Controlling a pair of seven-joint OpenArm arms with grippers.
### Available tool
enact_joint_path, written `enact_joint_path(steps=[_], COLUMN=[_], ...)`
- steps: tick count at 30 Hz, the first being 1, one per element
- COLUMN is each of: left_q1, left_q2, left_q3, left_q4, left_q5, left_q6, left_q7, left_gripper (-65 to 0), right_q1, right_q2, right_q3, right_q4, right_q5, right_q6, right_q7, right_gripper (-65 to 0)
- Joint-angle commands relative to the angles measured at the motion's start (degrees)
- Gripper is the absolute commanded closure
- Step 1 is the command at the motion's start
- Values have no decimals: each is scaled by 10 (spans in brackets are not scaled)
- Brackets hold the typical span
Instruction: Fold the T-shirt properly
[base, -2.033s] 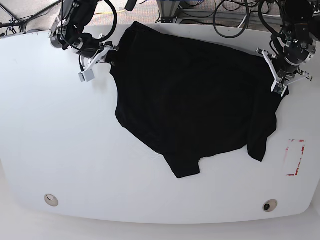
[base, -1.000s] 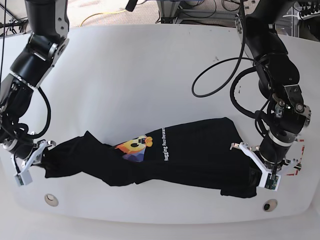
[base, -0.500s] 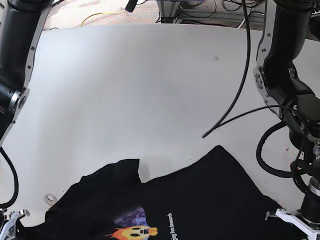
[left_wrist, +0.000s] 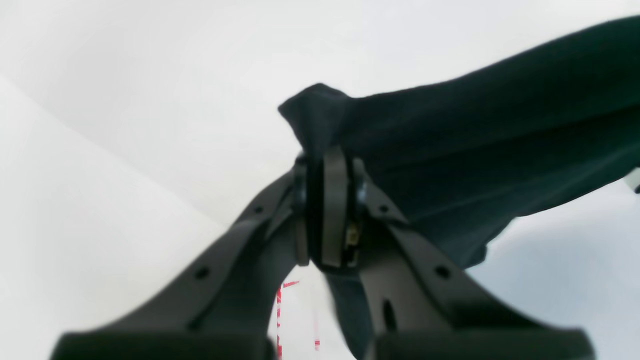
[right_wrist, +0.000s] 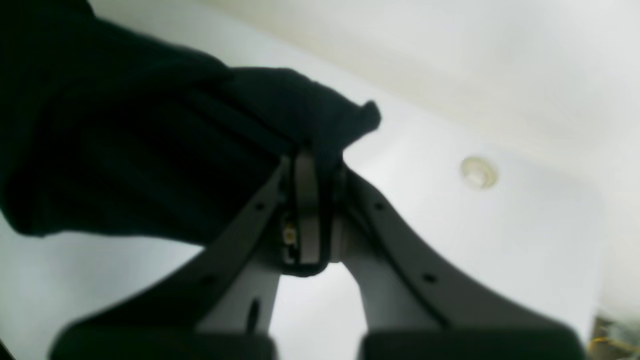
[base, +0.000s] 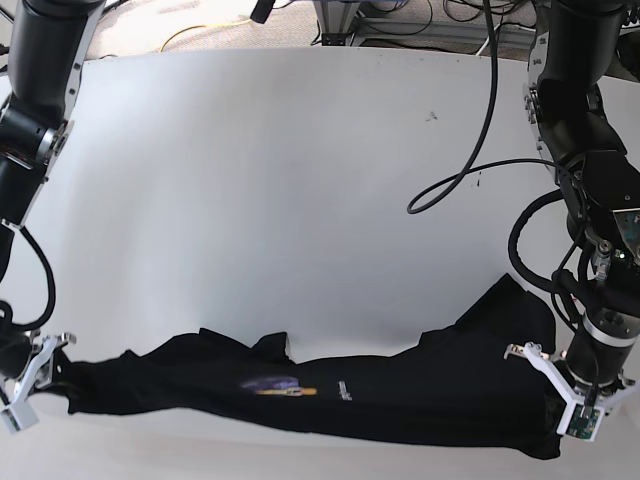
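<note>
The black T-shirt (base: 400, 395) is stretched in a long, bunched band along the front of the white table (base: 300, 180). A sliver of its coloured print (base: 272, 384) and white text faces up. In the base view my left gripper (base: 556, 405) is shut on the shirt's right end, and my right gripper (base: 45, 380) is shut on its left end. The left wrist view shows the left gripper (left_wrist: 327, 165) pinching a black cloth (left_wrist: 475, 140) corner. The right wrist view shows the right gripper (right_wrist: 310, 160) clamped on a bunched black edge (right_wrist: 150, 150).
A black cable (base: 450, 190) loops from the left arm over the table's right half. More cables lie behind the table's far edge. A round hole (right_wrist: 478, 172) in the table shows beside the right gripper. Red tape marks (left_wrist: 280, 300) lie under the left gripper.
Both arms carried the shirt from the back of the table to the front, print side up. Since half a second ago it has moved from close to the camera into a taut band above the table.
</note>
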Motion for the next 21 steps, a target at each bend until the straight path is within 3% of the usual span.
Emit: enact_joint_path(steps=[1, 11, 14, 21], left_q1=[18, 228, 278, 402], left_q2=[-9, -11, -10, 14], left_q3=[-8, -34, -56, -73], left_q4=[11, 22, 20, 19], left_q5=[27, 26, 23, 27], left_q6=[10, 9, 7, -39], left_q7=[-4, -6, -7, -5], left_gripper=[0, 0, 0, 0], right_q1=[-59, -325, -370, -468], right_q2=[7, -67, -83, -98], right_q3=[48, 156, 173, 199], right_q4=[33, 133, 142, 144], right_q5=[-7, -5, -7, -7], right_q6=[-1, -1, -1, -1], right_q7=[5, 5, 7, 9], right_gripper=[0, 0, 0, 0])
